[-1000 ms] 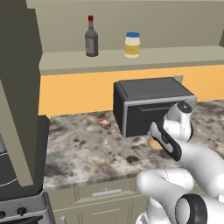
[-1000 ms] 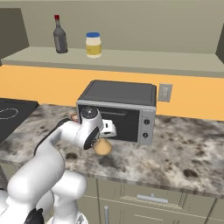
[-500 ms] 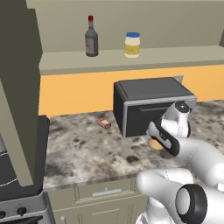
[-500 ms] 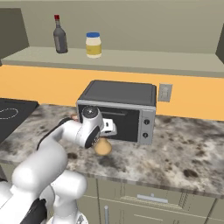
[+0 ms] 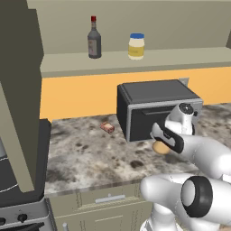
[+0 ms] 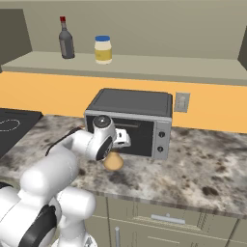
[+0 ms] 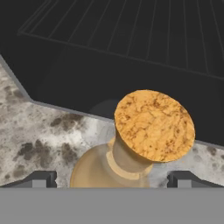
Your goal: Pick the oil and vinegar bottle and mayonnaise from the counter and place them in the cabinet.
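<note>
Nearest, in the hand view: gripper (image 7: 112, 179) spread wide and released, one fingertip (image 7: 39, 178) at 9 o'clock of the oil and vinegar bottle (image 7: 144, 140), the other at 3 o'clock, nothing grasped yet. Straddles the neck below the cork top, apparently lined up so closing would pinch the flask. Bottle standing upright on the counter (image 7: 39, 131), just in front of the black oven (image 5: 155, 108); tan base peeking out under the hand in both base views (image 6: 113, 161). Compared with a second ago: hand barely shifted, a touch lower toward the bottle, still fully open. Farther back, at 12 o'clock and up high: mayonnaise (image 5: 136, 46) already on the cabinet (image 5: 180, 56) shelf, beside a dark bottle with red cap (image 5: 94, 39).
</note>
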Available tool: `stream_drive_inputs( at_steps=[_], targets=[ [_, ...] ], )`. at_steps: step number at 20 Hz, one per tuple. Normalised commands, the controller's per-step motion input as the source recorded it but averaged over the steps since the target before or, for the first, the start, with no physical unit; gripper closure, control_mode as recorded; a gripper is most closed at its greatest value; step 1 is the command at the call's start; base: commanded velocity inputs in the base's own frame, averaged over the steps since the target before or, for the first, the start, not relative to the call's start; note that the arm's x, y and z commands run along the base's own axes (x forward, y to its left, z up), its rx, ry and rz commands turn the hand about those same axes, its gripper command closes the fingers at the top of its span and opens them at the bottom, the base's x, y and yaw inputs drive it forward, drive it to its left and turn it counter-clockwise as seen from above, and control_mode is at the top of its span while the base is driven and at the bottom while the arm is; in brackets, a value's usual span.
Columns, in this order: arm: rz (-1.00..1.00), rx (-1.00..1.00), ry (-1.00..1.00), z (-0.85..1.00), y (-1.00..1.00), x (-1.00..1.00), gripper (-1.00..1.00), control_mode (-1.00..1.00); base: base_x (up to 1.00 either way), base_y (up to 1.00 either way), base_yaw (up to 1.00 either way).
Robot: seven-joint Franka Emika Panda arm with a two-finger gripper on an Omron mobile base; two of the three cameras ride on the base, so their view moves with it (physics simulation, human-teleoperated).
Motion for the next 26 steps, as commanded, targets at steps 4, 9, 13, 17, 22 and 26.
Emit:
stream_drive_inputs(
  at_steps=[4, 9, 13, 17, 22, 26],
  targets=[
    [0.00, 0.00, 0.00, 0.00, -0.02, 0.17, -1.00, -1.00, 0.00, 0.00, 0.00],
    [0.00, 0.00, 0.00, 0.00, 0.00, 0.10, -1.00, -1.00, 0.00, 0.00, 0.00],
    [0.00, 0.00, 0.00, 0.00, 0.00, 0.16, 1.00, -1.00, 0.00, 0.00, 0.00],
    [-0.01, 0.00, 0.00, 0.00, 0.00, 0.03, 1.00, -1.00, 0.00, 0.00, 0.00],
    [-0.02, 0.00, 0.00, -0.03, 0.00, 0.00, 1.00, -1.00, 0.00, 0.00, 0.00],
    [-0.02, -0.01, -0.01, -0.01, 0.00, -0.03, 1.00, -1.00, 0.00, 0.00, 0.00]
  ],
)
